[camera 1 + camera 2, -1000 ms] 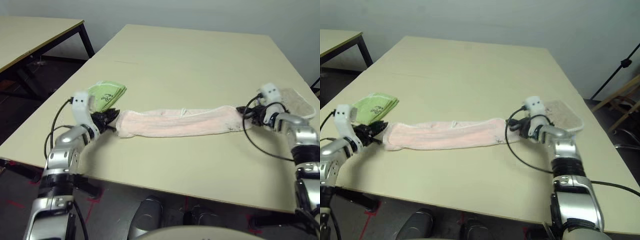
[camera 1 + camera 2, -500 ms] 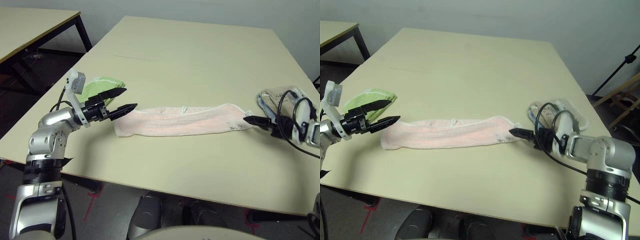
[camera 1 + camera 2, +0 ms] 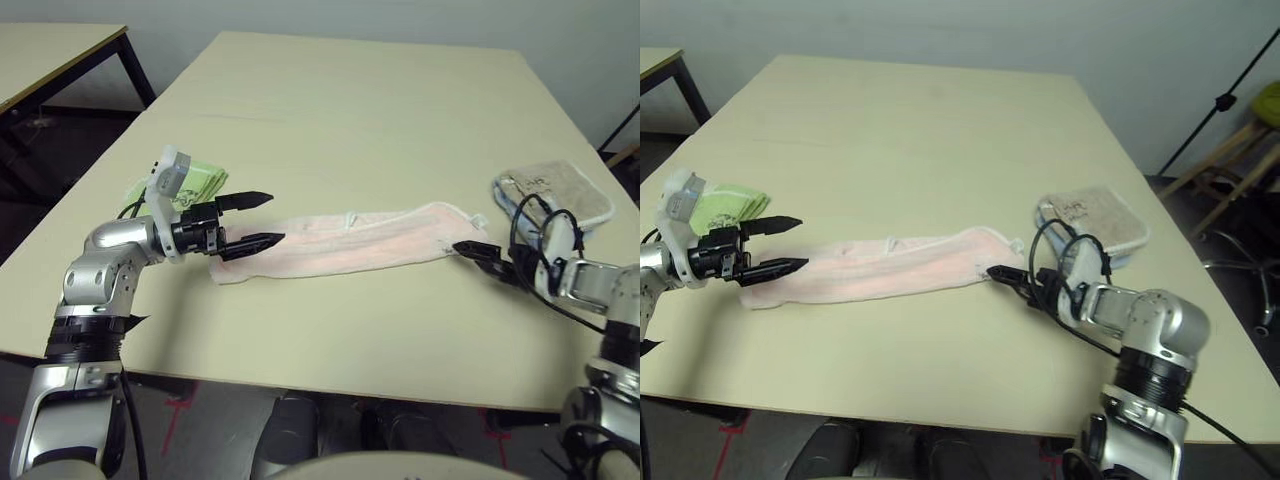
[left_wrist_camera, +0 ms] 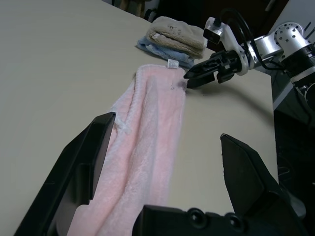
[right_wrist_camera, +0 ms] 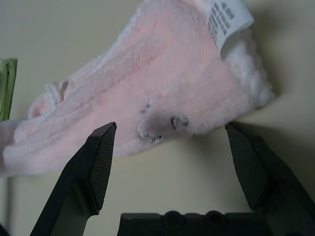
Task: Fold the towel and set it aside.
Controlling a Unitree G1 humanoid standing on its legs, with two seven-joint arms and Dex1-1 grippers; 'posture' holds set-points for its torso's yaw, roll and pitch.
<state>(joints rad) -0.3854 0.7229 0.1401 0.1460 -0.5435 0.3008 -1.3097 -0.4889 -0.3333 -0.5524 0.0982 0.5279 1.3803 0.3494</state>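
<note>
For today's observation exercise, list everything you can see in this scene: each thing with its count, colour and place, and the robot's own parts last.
Towel: one, pale pink, folded into a long strip across the near table.
Green towel: one, folded, beyond the strip's left end.
Folded towels: two stacked, beige on light blue, beyond its right end.
Table: one, cream.
Second table: one, cream, far left.
Left gripper: black, open, at the strip's left end.
Right gripper: black, open, at its right end.

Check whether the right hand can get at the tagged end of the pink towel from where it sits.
Probably yes. The right hand is open and points at the near end of the towel, with only bare table between them.
</note>
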